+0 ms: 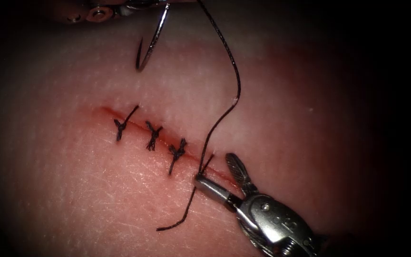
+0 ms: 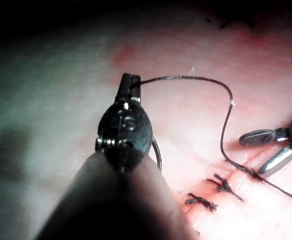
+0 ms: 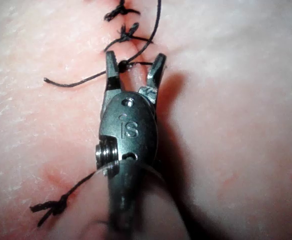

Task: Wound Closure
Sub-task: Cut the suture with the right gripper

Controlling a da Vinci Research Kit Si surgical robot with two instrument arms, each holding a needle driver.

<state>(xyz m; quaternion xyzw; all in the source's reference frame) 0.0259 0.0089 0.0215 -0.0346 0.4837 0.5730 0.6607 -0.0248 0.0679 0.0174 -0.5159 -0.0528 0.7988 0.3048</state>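
So over on the left, three knotted stitches (image 1: 152, 135) are already sitting in a row along the cut (image 1: 167, 143) in the tissue (image 1: 72, 181), each with short dark tails sticking out. Up at the top edge, the thread is being held by the left tool (image 1: 134, 5), jaws pinched together on it, and the needle's dangling beside the tool, curve down and point up, well clear of the tissue, not in it at all. The thread (image 1: 234, 66) is being trailed from there in a big loop down to the open end of the cut, where it's going into the tissue, and a loose tail is being left curling out on the near side. Just right of that entry spot, the right tool (image 1: 215, 171) is being held with its jaws spread wide, straddling the thread but gripping nothing. In the left wrist view, the thread (image 2: 196, 78) is seen running straight out from the shut tip of the left tool (image 2: 130, 82). In the right wrist view, the thread (image 3: 130, 62) is seen crossing between the parted jaws of the right tool (image 3: 134, 65).
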